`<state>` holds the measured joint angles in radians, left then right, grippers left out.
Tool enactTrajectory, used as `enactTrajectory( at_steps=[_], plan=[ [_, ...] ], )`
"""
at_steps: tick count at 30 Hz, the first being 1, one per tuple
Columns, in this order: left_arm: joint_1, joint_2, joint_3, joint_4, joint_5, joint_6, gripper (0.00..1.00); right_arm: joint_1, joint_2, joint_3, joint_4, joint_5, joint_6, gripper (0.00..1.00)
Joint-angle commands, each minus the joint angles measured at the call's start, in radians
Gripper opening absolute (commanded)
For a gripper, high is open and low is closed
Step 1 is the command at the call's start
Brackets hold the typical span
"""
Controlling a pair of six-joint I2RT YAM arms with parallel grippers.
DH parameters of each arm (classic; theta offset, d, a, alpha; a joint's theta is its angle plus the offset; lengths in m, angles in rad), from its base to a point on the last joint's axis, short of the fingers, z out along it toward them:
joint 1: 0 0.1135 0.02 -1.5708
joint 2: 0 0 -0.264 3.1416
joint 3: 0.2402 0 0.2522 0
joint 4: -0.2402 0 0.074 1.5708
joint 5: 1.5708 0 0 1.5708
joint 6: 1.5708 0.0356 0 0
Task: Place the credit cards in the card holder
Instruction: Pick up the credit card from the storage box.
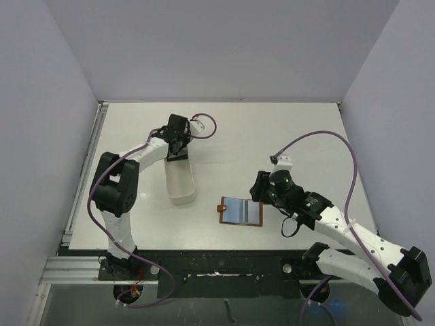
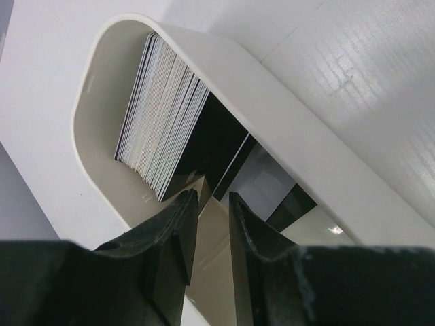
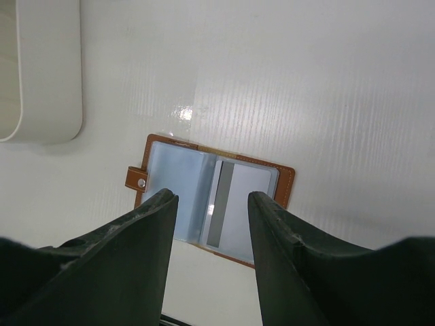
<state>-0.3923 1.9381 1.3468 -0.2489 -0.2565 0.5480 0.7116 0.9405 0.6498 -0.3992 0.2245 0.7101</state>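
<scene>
— Credit cards: where were they, and how many?
— In the single long white tray on the left of the table. They stood on edge in a dense stack, too many to count, and a few dark ones leaned loose beside it.
— And the room?
— One white table, ribbed up close. Pale lilac-grey walls stood on three sides and a metal rail ran along the left edge.
— The card holder?
— Just one, lying open and flat on the table, to the right of the tray and apart from it. Its tab pointed left and two pale pockets showed.
— Arms?
— Two. The left fingers were down in the tray at the loose cards with a narrow gap between them, and I saw nothing pinched. The right fingers hung above the card holder, well apart, holding nothing.
</scene>
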Motion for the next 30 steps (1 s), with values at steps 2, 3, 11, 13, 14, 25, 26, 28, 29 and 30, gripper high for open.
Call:
enactTrajectory(
  at_steps=[2, 3, 11, 13, 14, 25, 26, 28, 29, 30],
  plan=[
    [0.01, 0.014, 0.045, 0.051, -0.016, 0.018, 0.24, -0.016, -0.027, 0.021, 0.023, 0.006, -0.02, 0.47],
    [0.011, 0.015, 0.046, 0.053, -0.013, 0.018, 0.24, -0.018, -0.029, 0.019, 0.023, 0.006, -0.02, 0.47],
    [0.02, 0.034, 0.058, 0.059, -0.009, 0.034, 0.18, -0.024, -0.044, 0.02, 0.014, 0.006, -0.018, 0.47],
    [0.02, 0.038, 0.069, 0.041, -0.012, 0.036, 0.09, -0.027, -0.047, 0.022, 0.013, 0.007, -0.022, 0.47],
    [0.019, 0.038, 0.076, 0.03, -0.019, 0.035, 0.05, -0.028, -0.047, 0.023, 0.013, 0.007, -0.022, 0.47],
    [0.009, -0.076, 0.083, -0.05, -0.036, -0.039, 0.0, -0.031, -0.046, 0.048, 0.015, -0.002, -0.041, 0.47],
    [0.009, -0.087, 0.084, -0.06, -0.037, -0.052, 0.0, -0.03, -0.047, 0.053, 0.014, -0.001, -0.042, 0.47],
    [0.009, -0.108, 0.083, -0.081, -0.036, -0.086, 0.0, -0.03, -0.055, 0.058, 0.013, 0.003, -0.041, 0.47],
    [0.009, -0.118, 0.082, -0.09, -0.038, -0.103, 0.0, -0.031, -0.061, 0.058, 0.014, 0.006, -0.04, 0.47],
    [0.009, -0.128, 0.082, -0.102, -0.04, -0.119, 0.0, -0.031, -0.072, 0.056, 0.016, 0.009, -0.039, 0.47]
  ],
)
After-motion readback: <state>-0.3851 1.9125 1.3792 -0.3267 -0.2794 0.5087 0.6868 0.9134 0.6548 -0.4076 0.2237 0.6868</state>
